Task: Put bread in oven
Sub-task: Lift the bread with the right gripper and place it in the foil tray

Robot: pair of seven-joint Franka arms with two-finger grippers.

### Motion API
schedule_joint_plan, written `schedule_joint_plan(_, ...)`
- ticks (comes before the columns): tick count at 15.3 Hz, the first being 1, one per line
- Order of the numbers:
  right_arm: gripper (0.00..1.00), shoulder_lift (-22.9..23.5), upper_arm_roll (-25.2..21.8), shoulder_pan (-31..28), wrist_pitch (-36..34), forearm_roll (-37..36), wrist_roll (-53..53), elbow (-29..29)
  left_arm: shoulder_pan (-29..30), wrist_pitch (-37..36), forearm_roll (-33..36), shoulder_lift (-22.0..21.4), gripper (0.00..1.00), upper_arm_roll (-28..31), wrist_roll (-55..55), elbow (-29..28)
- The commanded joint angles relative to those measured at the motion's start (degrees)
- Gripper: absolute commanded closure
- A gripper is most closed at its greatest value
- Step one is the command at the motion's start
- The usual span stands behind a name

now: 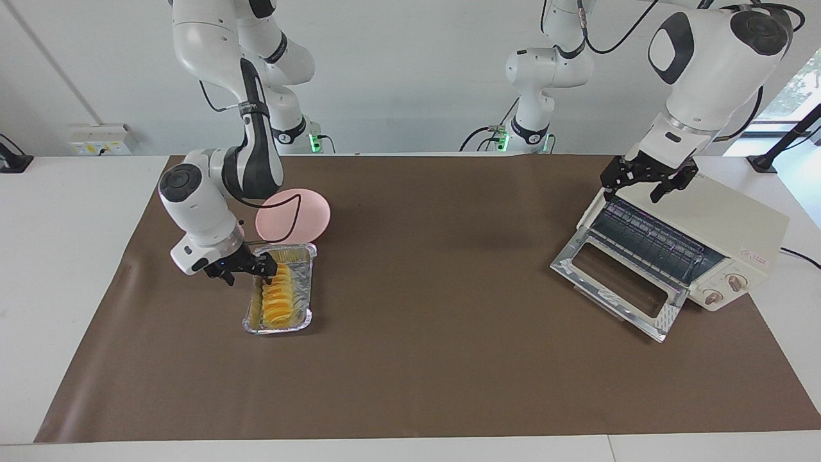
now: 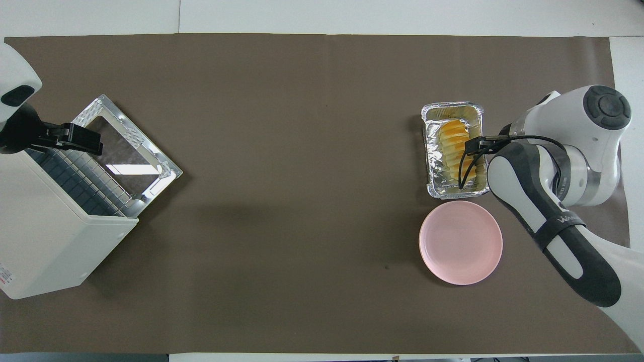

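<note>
The right gripper [image 1: 247, 271] hangs low at the edge of the foil tray [image 1: 306, 282], fingers spread and holding nothing — one fingertip close beside the bread [image 1: 279, 300], contact not clear. The yellow loaf lies in the tray, just farther from the robots than the pink plate [image 1: 294, 215], at the right arm's end of the table. To grip well, the fingers should straddle the foil tray's rim, clear of the loaf. The left gripper [image 1: 648, 179], open, waits over the oven [image 1: 725, 232] — its door down.
</note>
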Motion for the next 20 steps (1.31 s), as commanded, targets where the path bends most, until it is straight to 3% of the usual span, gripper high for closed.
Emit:
schedule_joint_plan(1,0.14,-0.2,0.6,-1.6,1.5,0.4,-1.8,-1.5,0.4,0.4,0.7,-1.3,0.0,-0.3,0.3,-1.5)
schedule_joint_plan(4,0.26,-0.2,0.7,-2.0,1.7,0.5,-1.9,-2.1,0.4,0.4,0.7,-1.3,0.0,-0.3,0.3,-1.5)
schedule_joint_plan(5,0.34,-0.2,0.7,-2.0,1.8,0.5,-1.9,-2.3,0.4,0.4,0.7,-1.3,0.0,-0.3,0.3,-1.5)
schedule_joint_plan(7,0.52,-0.2,0.7,-2.0,1.8,0.6,-1.9,-2.2,0.4,0.4,0.7,-1.3,0.0,-0.3,0.3,-1.5)
schedule_joint_plan(11,1.0,-0.1,0.7,-1.8,3.7,0.5,-1.8,-2.7,0.4,0.4,0.7,-1.3,0.0,-0.3,0.3,-1.5)
schedule_joint_plan(17,1.0,-0.3,1.0,-1.2,3.6,0.7,-1.4,-2.2,0.4,0.4,0.7,-1.3,0.0,-0.3,0.3,-1.5)
schedule_joint_plan(20,1.0,-0.9,3.1,0.1,2.8,4.8,-0.4,-0.2,0.4,0.4,0.7,-1.3,0.0,-0.3,0.4,-1.5)
